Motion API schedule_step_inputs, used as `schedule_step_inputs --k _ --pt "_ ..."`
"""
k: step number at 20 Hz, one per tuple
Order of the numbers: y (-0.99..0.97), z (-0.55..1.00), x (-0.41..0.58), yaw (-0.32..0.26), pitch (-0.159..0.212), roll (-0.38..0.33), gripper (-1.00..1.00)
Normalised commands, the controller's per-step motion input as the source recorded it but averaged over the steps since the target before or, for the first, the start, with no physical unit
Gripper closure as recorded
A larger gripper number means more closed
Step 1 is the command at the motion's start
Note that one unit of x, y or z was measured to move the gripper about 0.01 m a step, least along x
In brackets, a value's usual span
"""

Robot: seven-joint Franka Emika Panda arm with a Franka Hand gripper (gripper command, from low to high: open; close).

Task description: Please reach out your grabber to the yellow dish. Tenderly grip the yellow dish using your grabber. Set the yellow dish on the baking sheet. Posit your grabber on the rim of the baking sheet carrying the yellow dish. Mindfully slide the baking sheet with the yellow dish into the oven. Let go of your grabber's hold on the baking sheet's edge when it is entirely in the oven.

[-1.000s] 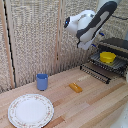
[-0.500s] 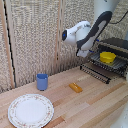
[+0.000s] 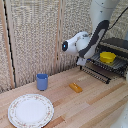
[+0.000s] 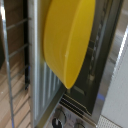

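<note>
The yellow dish (image 3: 107, 57) sits on the dark ribbed baking sheet (image 3: 98, 69), which sticks out of the oven (image 3: 118, 46) at the exterior view's right. My grabber (image 3: 82, 61) hangs at the sheet's outer edge, to the exterior view's left of the dish. Its fingers are wide open, but too dark and small to tell if they are touching the rim. In the wrist view the dish (image 4: 70, 40) fills the frame close up over the sheet's bars (image 4: 44, 85), with the oven's front (image 4: 107, 65) beside it. No fingers show there.
A blue cup (image 3: 42, 81), a large white patterned plate (image 3: 30, 110) and a flat orange-yellow piece (image 3: 75, 87) lie on the wooden table (image 3: 95, 107). A woven screen stands behind the table.
My arm has swung down and toward the exterior view's left, bringing the grabber from above the oven to the sheet's outer edge. The dish stays on the sheet.
</note>
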Motion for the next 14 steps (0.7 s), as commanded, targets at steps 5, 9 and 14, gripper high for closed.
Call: schedule_step_inputs --k 5,9,14 --pt "-0.21 -0.17 -0.074 0.159 0.035 -0.164 -1.0" --pt "-0.24 -0.02 -0.22 0.135 0.004 -0.167 -1.0" --pt "-0.25 0.0 -0.23 0.088 -0.001 -0.141 -1.0"
